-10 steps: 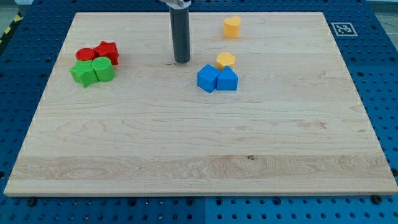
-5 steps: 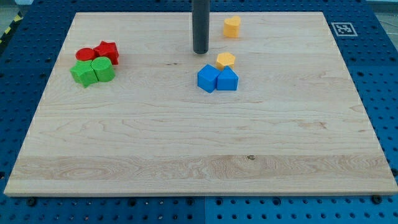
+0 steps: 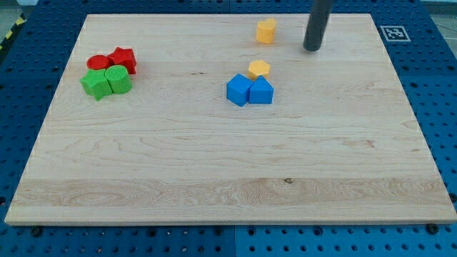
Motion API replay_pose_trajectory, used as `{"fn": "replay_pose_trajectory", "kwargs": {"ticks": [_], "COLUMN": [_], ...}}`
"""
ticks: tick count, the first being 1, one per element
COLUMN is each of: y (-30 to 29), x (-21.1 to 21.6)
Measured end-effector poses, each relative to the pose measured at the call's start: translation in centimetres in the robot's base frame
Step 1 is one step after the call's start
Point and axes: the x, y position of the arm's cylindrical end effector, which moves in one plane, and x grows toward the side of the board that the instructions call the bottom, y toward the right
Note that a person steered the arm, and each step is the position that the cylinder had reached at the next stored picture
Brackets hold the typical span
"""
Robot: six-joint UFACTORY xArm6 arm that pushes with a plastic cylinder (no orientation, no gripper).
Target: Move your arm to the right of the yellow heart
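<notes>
A wooden board (image 3: 214, 164) holds eight small coloured blocks, with one dark rod above it.

Two blocks are yellow: a yellow heart (image 3: 266, 31) at the far edge, and a yellow hexagon-like block (image 3: 259, 68) nearer the middle.

Two are blue: a blue cube (image 3: 238, 90) and a blue block with a peaked top (image 3: 261, 91).

Two are red: a red cylinder (image 3: 98, 62) and a red star-like block (image 3: 123, 58).

Two are green: a green star-like block (image 3: 94, 83) and a green rounded block (image 3: 118, 79).

The rod ends in one tip (image 3: 312, 49).

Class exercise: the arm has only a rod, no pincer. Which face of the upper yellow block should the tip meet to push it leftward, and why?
Its right-hand face. My tip already stands to the right of the upper yellow block, apart from it, slightly lower in the view. The bare board lies to its left.
</notes>
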Motion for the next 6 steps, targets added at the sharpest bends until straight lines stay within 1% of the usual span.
{"fn": "replay_pose_trajectory", "kwargs": {"ticks": [1, 3, 5, 6], "y": [0.7, -0.8, -6.6, -7.1], "x": [-1.5, -5.2, -4.6, -4.6]}}
